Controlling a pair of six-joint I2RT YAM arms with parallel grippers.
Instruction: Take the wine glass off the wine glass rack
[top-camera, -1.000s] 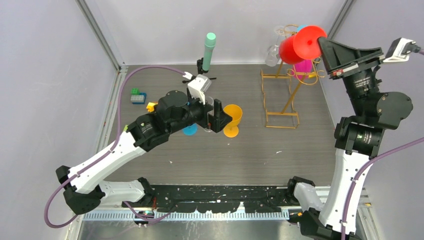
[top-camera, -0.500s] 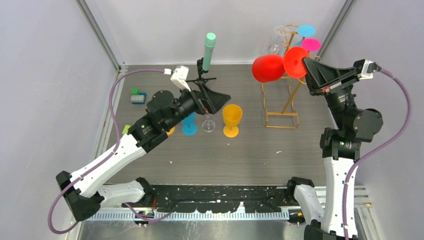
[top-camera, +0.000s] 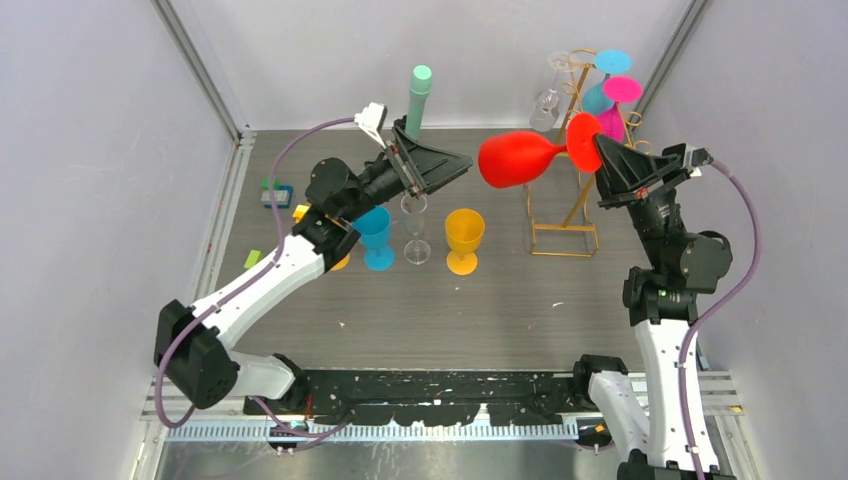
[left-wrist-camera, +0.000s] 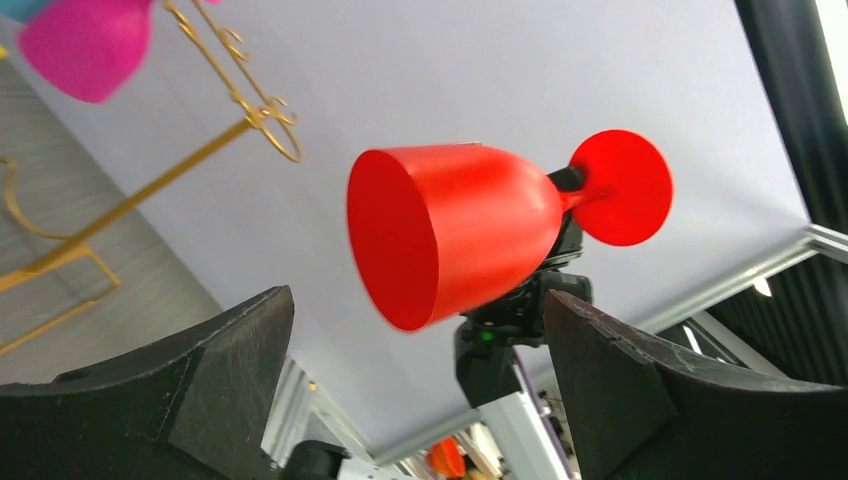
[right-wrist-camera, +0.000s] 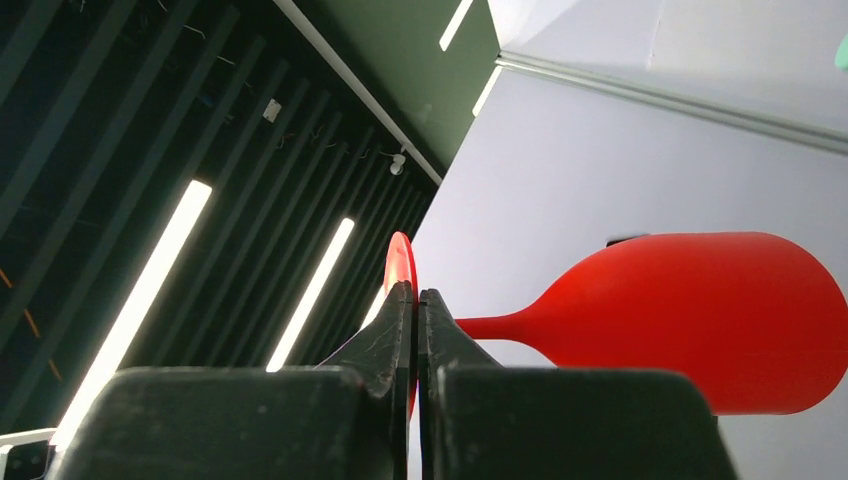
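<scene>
Your right tool (top-camera: 592, 143), pinching the red wine glass (top-camera: 520, 158) by its foot, has swung it off the gold wine glass rack (top-camera: 583, 200) to upper centre, bowl facing your raised, spread left tool (top-camera: 455, 164): removal looks done, handover likely.

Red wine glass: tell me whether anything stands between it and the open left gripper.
Nothing visible does. The left wrist view shows the red wine glass unblocked between the open fingers of the left gripper. The clear glass and orange glass stand lower, on the table.
</scene>
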